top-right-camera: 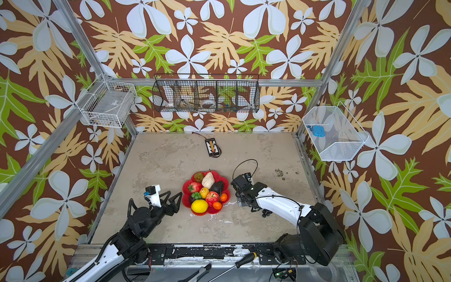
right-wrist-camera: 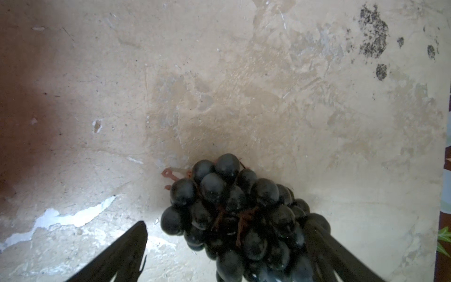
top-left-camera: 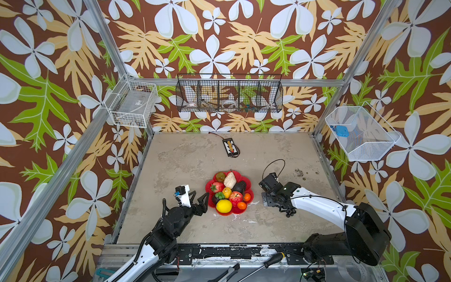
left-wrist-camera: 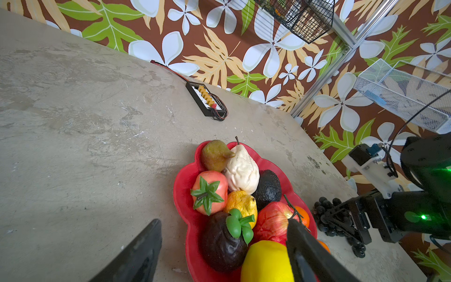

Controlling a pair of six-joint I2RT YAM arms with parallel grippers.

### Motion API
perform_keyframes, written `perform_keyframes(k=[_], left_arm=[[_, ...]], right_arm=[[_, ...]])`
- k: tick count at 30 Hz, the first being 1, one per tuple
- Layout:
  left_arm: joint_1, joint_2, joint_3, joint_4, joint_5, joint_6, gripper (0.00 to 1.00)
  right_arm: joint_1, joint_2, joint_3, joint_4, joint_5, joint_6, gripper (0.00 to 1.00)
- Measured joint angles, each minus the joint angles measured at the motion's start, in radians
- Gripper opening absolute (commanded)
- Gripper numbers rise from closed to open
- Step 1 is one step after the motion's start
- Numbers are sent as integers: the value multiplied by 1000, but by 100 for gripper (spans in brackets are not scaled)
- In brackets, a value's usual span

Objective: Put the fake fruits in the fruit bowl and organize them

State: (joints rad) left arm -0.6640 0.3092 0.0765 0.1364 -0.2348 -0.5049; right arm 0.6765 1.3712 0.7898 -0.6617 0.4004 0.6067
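Observation:
The red flower-shaped fruit bowl (top-left-camera: 251,182) (top-right-camera: 186,197) (left-wrist-camera: 181,193) sits mid-table, filled with fake fruits: yellow lemon (top-left-camera: 224,205) (left-wrist-camera: 264,261), red apple (top-left-camera: 235,197), two oranges (top-left-camera: 247,197), dark avocado (top-left-camera: 240,186), beige pear (top-left-camera: 229,180) (left-wrist-camera: 241,171), red tomato-like fruit. The dark grape bunch (right-wrist-camera: 231,207) (top-left-camera: 290,214) (left-wrist-camera: 324,207) lies on the table right of the bowl. My right gripper (right-wrist-camera: 228,222) points down, open, its fingers straddling the bunch. My left gripper (top-left-camera: 200,194) (top-right-camera: 174,193) (left-wrist-camera: 223,221) hangs open and empty at the bowl's left edge.
A small black device with a cable (top-left-camera: 230,146) (left-wrist-camera: 206,102) lies near the back wall. Wire baskets (top-left-camera: 229,94) hang on the walls above the table. A screwdriver (top-left-camera: 268,262) rests on the front rail. Dark stains (top-left-camera: 299,172) mark the table at right.

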Motion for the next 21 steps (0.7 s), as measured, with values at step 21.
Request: perform_keyframes(k=[21], left_arm=[[0, 0, 0, 0, 0, -8, 81]], right_arm=[[54, -8, -101, -79, 111, 271, 100]])
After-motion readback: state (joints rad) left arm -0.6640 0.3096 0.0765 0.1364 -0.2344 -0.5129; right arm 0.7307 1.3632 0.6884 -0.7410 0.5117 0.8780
